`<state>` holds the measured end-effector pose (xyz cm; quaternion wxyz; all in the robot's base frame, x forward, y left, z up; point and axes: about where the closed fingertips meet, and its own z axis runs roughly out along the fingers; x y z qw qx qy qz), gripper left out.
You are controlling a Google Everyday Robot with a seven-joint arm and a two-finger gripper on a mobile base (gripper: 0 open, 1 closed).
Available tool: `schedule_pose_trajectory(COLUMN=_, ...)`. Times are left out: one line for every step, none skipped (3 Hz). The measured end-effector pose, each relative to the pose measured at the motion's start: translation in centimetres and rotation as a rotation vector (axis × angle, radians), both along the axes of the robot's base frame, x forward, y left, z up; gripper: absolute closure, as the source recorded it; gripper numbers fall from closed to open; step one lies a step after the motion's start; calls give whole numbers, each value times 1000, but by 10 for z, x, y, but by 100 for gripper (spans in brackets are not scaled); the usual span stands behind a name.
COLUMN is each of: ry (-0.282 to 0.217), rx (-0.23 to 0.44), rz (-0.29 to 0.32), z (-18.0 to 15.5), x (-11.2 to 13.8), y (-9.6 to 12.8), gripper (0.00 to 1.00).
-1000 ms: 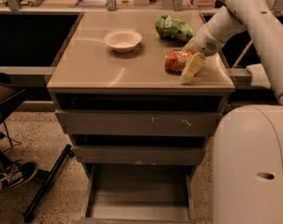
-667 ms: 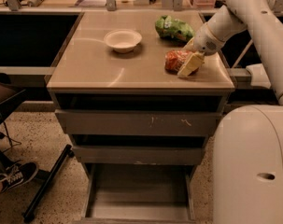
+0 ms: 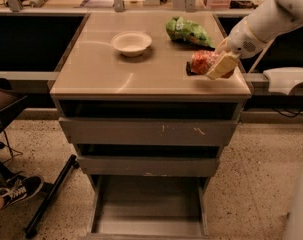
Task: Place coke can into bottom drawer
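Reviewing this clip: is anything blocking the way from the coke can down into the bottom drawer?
Nothing visible does. The gripper is right at the coke can, near the front edge of the countertop. The bottom drawer is pulled out past the two drawers above it. The bowl and chip bag sit farther back.

coke can (image 3: 202, 62): red, on countertop, right side, at hand (image 3: 220, 67) | bottom drawer (image 3: 148, 206): grey, open

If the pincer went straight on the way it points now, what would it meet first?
The coke can, directly ahead of the pincer near the cabinet top's right front corner. They look nearly touching, though depth is unclear.
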<state>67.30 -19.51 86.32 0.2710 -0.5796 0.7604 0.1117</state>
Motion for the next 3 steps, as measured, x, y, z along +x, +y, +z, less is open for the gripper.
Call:
schedule_pose_trajectory(ry=-84, rx=66, rz=-57, z=36, x=-49, y=-5, gripper=100)
schedule_pose_trajectory(ry=-40, rx=121, rz=-79, z=8, x=-94, y=1, gripper=100)
schedule_pose_trajectory(ry=65, rx=181, rz=-62, z=-59, x=-136, y=17, gripper=100)
